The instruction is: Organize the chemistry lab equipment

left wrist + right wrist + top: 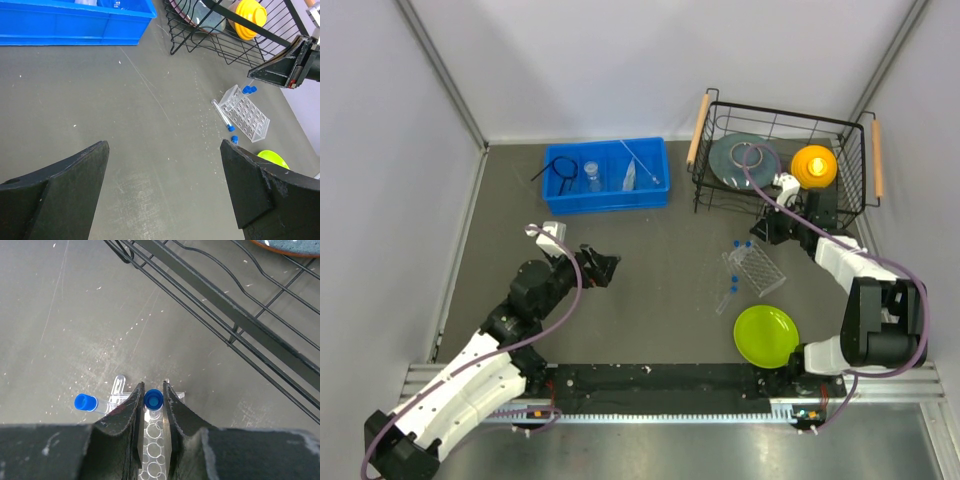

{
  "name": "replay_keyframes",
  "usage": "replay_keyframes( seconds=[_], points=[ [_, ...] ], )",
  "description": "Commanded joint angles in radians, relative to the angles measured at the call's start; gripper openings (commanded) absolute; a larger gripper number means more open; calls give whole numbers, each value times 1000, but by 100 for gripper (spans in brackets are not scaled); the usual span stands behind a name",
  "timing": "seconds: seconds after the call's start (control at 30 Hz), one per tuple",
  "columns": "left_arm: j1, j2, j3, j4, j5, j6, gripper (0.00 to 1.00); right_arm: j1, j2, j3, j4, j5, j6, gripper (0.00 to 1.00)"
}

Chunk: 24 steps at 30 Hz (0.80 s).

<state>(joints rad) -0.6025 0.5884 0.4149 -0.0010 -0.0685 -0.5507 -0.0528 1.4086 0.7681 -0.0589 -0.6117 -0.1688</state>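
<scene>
While the left gripper (164, 143) gapes empty, the right gripper (153, 388) pinches a blue-capped tube (153, 400) over the rack (152, 457), bottom centre.

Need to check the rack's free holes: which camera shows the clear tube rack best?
Left wrist: the whole tube rack shows, with its hole grid clear. Top external shows the rack small, with faint holes. Right wrist sees only a strip of it between the fingers of the right gripper, shut on a blue-capped tube.
</scene>
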Motion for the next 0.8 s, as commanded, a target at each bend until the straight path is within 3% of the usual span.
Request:
replay_keyframes(
  seconds=[0.0, 0.77],
  points=[
    [4, -27, -10, 35, 9, 3, 99, 13, 6, 36, -16, -33, -43, 17],
    [6, -27, -7, 35, 42, 3, 99, 10, -60, 43, -81, -95, -117, 24]
  ],
)
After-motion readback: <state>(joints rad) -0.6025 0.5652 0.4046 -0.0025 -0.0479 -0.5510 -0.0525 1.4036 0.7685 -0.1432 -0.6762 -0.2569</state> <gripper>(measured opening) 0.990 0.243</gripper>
